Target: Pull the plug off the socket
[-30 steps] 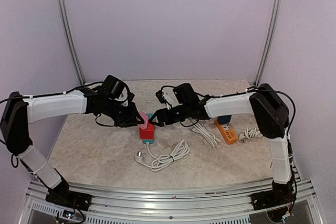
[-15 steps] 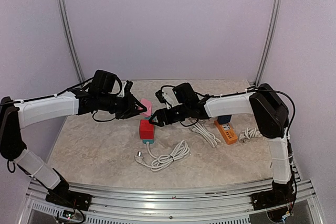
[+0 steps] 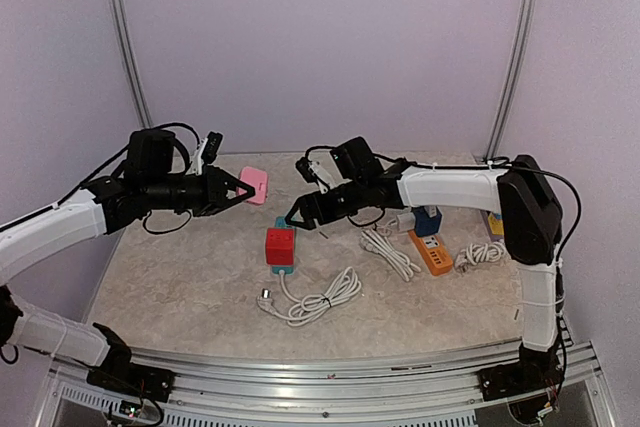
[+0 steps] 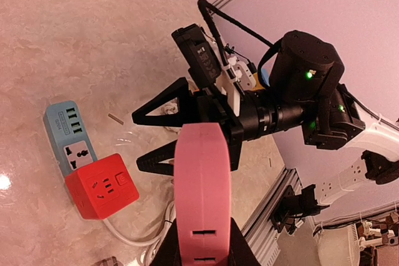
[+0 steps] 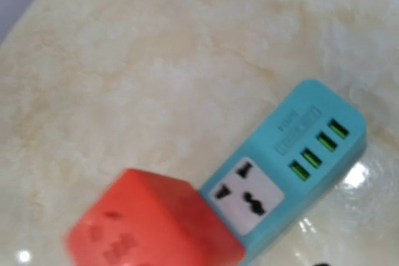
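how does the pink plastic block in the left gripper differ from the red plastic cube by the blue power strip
The pink plastic block is held in the air by the shut left gripper; the red plastic cube sits at the end of the blue power strip. The pink block is flat and elongated; the red one is cube-shaped. Both show socket slots.

1. The pink rounded plastic plug block (image 3: 254, 185) is free of the socket, clamped between my left fingers (image 3: 226, 188) and held in the air above the bench (image 3: 170, 287).
2. The light-blue plastic socket strip (image 5: 299, 147) lies flat on the bench, white outlet and green ports facing up.
3. A red plastic cube adapter (image 3: 280, 245) sits on one end of the strip.
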Robot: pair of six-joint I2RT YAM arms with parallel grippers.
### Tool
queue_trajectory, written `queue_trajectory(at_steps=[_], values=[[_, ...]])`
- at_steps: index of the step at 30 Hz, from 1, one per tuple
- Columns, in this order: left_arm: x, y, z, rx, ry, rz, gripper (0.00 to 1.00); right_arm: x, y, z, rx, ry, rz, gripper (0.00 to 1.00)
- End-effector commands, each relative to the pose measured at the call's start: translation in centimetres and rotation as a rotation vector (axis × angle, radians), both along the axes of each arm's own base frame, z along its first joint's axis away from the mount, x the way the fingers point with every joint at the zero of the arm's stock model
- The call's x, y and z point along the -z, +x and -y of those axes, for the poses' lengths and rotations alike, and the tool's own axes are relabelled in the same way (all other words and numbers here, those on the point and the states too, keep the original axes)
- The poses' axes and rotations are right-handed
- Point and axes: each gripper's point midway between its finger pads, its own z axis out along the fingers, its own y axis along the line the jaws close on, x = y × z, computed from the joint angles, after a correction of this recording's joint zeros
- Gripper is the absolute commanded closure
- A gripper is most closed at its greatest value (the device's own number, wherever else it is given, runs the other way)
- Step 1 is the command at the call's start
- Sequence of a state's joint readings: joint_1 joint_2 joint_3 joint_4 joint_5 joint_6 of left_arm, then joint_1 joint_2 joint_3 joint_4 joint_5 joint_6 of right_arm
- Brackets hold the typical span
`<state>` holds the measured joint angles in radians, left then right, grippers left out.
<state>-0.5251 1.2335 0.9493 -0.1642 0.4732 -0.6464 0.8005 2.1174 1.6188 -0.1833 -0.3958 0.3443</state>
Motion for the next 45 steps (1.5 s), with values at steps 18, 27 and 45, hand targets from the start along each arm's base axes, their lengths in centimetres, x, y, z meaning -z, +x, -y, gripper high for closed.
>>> queue_trajectory(at_steps=[18,27,45], values=[[-5.2,-10.6,2.7,0.468,0.0,0.472,0.93,-19.5,-12.0,3.6,-0.48,0.478,0.131,0.35],[-5.3,-12.6,5.3,0.578,-0.038,0.485,0.92,-20.0,-16.2,2.3,-0.642,0.547,0.093,0.38],[-5.0,-12.3,6.3,0.593,-0.041,0.474,0.91,-17.6,-17.5,0.8,-0.668,0.489,0.087,0.56]])
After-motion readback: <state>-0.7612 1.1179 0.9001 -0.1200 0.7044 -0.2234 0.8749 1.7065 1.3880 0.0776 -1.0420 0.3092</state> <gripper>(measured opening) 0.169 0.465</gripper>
